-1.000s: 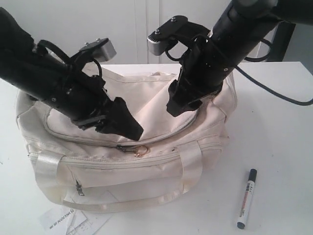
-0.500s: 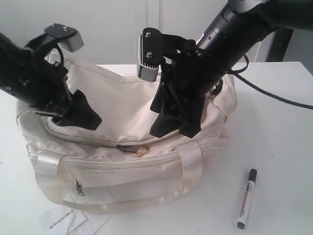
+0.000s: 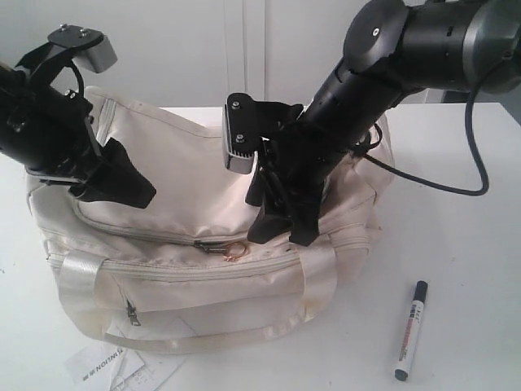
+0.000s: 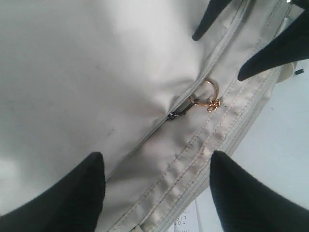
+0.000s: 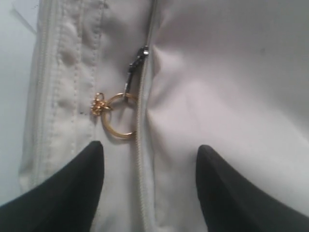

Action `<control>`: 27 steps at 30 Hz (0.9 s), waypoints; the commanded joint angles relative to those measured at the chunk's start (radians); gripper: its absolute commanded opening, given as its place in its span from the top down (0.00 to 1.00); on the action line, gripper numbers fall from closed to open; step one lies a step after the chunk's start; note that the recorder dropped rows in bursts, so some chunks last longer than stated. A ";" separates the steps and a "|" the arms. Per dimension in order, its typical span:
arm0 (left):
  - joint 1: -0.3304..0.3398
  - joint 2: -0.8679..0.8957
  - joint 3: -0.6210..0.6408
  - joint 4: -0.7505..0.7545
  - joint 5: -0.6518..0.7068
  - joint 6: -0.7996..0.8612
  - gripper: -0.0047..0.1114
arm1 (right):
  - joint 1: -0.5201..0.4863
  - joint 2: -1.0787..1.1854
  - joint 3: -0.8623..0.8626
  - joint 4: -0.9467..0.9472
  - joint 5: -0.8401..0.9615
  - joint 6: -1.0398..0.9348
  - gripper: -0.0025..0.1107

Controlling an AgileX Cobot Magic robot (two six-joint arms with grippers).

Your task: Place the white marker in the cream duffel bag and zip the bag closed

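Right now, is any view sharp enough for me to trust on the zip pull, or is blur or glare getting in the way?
Exterior view: even light, no glare, gold ring pull small but clear on the cream duffel bag. Left wrist view: ring in focus, left hand's fingertips blurred dark shapes. Right wrist view: ring slightly soft, right hand's fingertips out of focus.

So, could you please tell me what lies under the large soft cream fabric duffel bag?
White printed paper slips stick out from under the cream duffel bag at its front corner. The rest beneath is covered by the bag.
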 commanded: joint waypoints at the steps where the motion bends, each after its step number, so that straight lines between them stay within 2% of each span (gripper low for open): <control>1: 0.004 -0.009 -0.004 -0.020 0.030 -0.008 0.40 | -0.006 0.014 -0.002 0.002 -0.051 -0.015 0.50; 11: 0.004 -0.009 -0.004 -0.020 0.037 -0.008 0.40 | -0.006 0.038 -0.002 -0.002 -0.128 -0.011 0.70; 14: 0.004 -0.009 -0.004 -0.020 0.037 -0.008 0.40 | -0.006 0.038 -0.002 -0.002 -0.170 -0.011 0.89; 15: 0.004 -0.009 -0.004 -0.020 0.037 -0.008 0.40 | -0.006 0.038 -0.002 -0.002 -0.184 -0.011 0.98; 24: 0.004 -0.009 -0.004 -0.020 0.046 -0.008 0.40 | -0.006 -0.017 -0.002 0.030 -0.112 0.015 0.98; 26: 0.004 -0.009 -0.004 -0.020 0.048 -0.006 0.40 | -0.006 -0.044 -0.002 0.035 -0.092 0.035 0.94; 27: 0.004 -0.009 -0.004 -0.020 0.048 -0.006 0.40 | -0.006 -0.056 -0.002 0.033 -0.070 0.034 0.88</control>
